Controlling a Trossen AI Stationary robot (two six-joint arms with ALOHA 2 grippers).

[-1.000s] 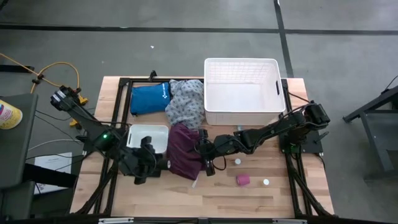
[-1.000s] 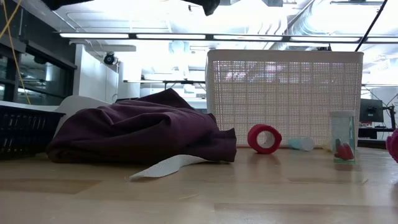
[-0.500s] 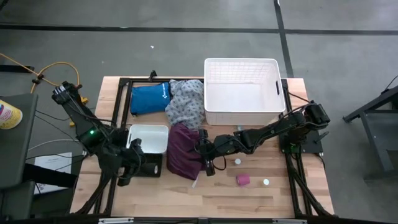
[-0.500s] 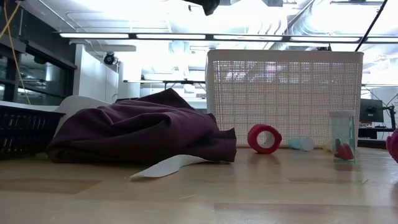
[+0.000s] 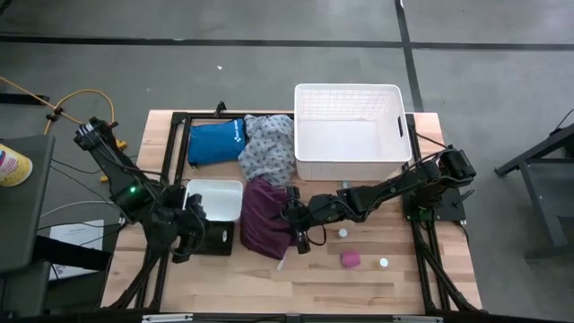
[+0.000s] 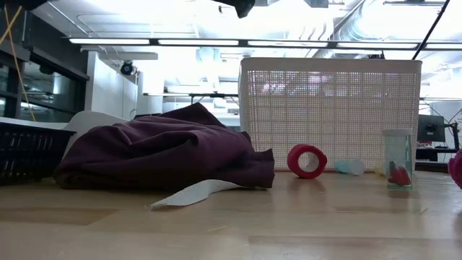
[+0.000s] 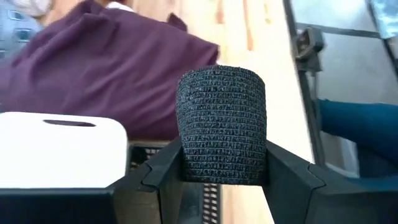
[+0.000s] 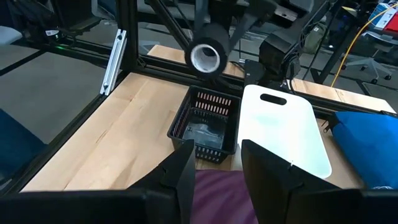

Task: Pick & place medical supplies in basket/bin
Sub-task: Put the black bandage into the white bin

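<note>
The left gripper (image 7: pixel 222 177) hangs above the small black mesh crate (image 8: pixel 204 127) near the worktop's left edge, its fingers pinching a black textured bandage roll (image 7: pixel 222 127). The right gripper (image 5: pixel 299 235) sits at the crumpled maroon cloth garment (image 5: pixel 265 219) mid-table, fingers slightly spread and holding nothing. The large white lattice-walled basket (image 5: pixel 348 133) stands at the far edge, and a small pink roll (image 5: pixel 350 259) lies near the front edge.

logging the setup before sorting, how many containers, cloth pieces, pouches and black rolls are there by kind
containers: 3 (white basket, white tray, black crate)
cloth pieces: 2 (maroon cloth, grey-patterned cloth)
blue pouch: 1
black roll: 1, held in the left gripper
total: 7
</note>
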